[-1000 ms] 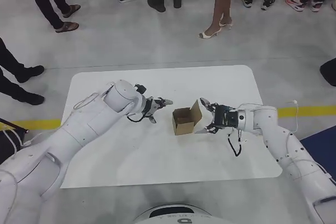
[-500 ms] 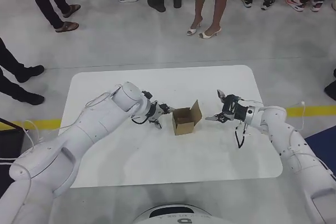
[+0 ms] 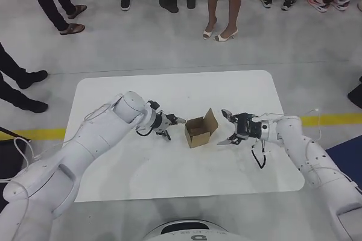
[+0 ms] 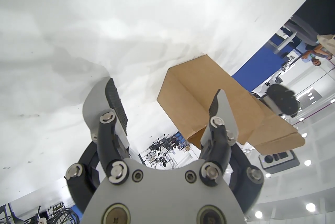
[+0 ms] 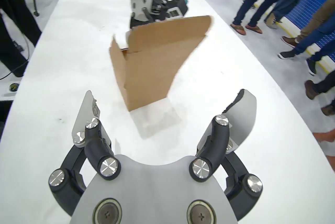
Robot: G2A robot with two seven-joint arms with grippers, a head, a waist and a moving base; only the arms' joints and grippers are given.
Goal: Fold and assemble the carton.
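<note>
The left pincer (image 3: pixel 174 128) is open wide and holds nothing. It sits just beside the carton (image 3: pixel 196 132), on one side of it. The right pincer (image 3: pixel 223 128) is open wide too, with nothing in it. It sits just beside the carton on the other side, facing the tall flap (image 5: pixel 170 34). So the carton is between the two pincers, and neither one seems to touch it. The carton stands on the white bench (image 3: pixel 139 175), open at the top, with that one flap sticking up.

The carton looks like thin brown card, so I think it is very light. It would slide or tip if pushed from one side only. The card should bend easily at its folds, but a hard squeeze could crush it. A good way may be to steady the wall on the left pincer's side and press the flap gently near its top edge.
</note>
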